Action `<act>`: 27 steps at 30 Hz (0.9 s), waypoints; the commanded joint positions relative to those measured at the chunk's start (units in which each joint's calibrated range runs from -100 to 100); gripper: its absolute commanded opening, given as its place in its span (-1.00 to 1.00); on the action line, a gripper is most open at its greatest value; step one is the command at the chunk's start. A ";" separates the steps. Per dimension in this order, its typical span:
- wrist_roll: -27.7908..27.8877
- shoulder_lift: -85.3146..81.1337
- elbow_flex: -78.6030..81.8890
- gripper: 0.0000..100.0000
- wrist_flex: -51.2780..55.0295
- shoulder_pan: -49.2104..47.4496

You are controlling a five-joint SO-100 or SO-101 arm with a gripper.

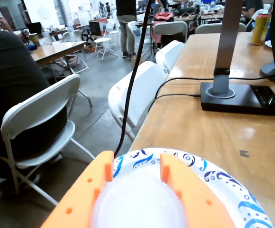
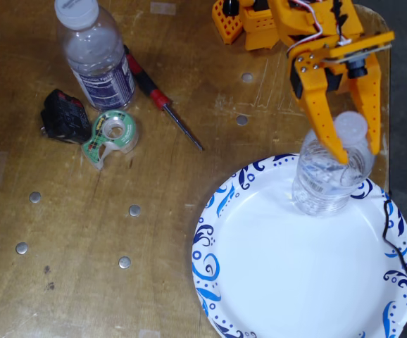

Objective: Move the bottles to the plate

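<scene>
A clear bottle [image 2: 323, 186] with a white cap is held upright over the upper right part of the white plate [image 2: 210, 267] with blue swirls. My orange gripper [image 2: 358, 153] reaches down from the top and is shut on the bottle's shoulder, one finger on each side. In the wrist view the bottle [image 1: 137, 204] fills the gap between the fingers of the gripper [image 1: 136, 161], with the plate's rim [image 1: 223, 183] beyond. A second bottle [image 2: 98, 53] with a dark blue label stands at the table's top left, far from the gripper.
A red and black screwdriver [image 2: 158, 95], a green tape dispenser [image 2: 112, 134] and a small black object [image 2: 64, 116] lie near the second bottle. The table edge runs close to the plate's right side. The wrist view shows a monitor stand [image 1: 237, 95], a hanging black cable [image 1: 135, 76] and white folding chairs [image 1: 37, 118].
</scene>
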 commanded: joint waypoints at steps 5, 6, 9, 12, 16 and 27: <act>-1.61 -0.56 0.47 -0.86 -0.83 -0.47; -2.14 0.20 -0.07 -0.85 -0.91 -0.58; -2.29 3.07 -1.96 -0.85 -4.57 -2.09; -2.24 6.53 -3.32 -0.85 -7.88 -2.73; -2.14 9.98 -4.04 -0.85 -11.53 -2.63; 0.21 12.60 -4.04 -0.85 -15.97 -2.30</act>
